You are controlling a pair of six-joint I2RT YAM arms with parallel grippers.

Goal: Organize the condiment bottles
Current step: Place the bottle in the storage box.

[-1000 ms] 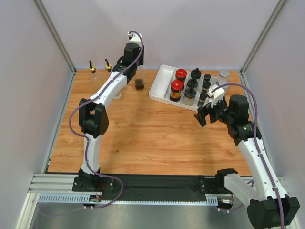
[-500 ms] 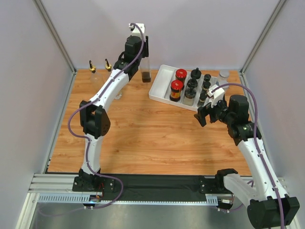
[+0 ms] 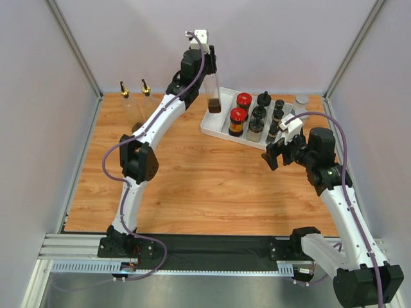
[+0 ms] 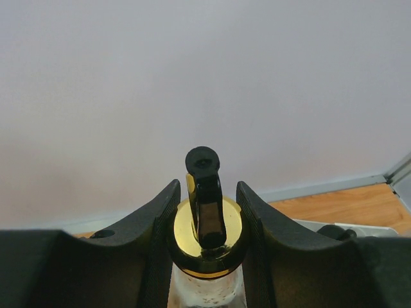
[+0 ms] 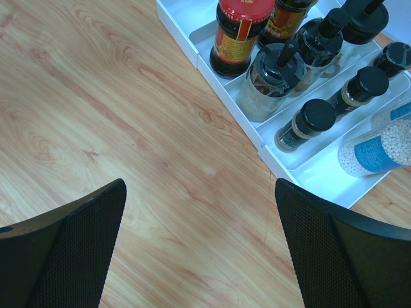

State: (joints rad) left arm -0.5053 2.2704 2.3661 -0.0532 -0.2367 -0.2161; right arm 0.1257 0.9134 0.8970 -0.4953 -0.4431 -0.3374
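Observation:
My left gripper (image 3: 208,72) is shut on the gold collar (image 4: 205,234) of a tall clear pourer-spout bottle (image 3: 214,99) with dark liquid at its bottom. It holds the bottle upright in the air over the left end of the white tray (image 3: 207,123). Two more pourer bottles (image 3: 124,90) stand at the back left. In the tray stand red-lidded dark jars (image 3: 238,119) and black-capped jars (image 3: 258,117). A shaker of white grains (image 5: 379,146) stands in the tray's end compartment. My right gripper (image 3: 277,154) is open and empty above the table, in front of the tray.
The tray's near rim (image 5: 226,78) lies just beyond my right fingers (image 5: 70,244). A silver-lidded shaker (image 3: 302,99) stands behind the tray's right end. Grey walls close in the back and both sides of the wooden table (image 3: 192,186).
My left arm has carried the bottle to the right and upward, from the back of the table to above the tray's left end. The right arm has not moved.

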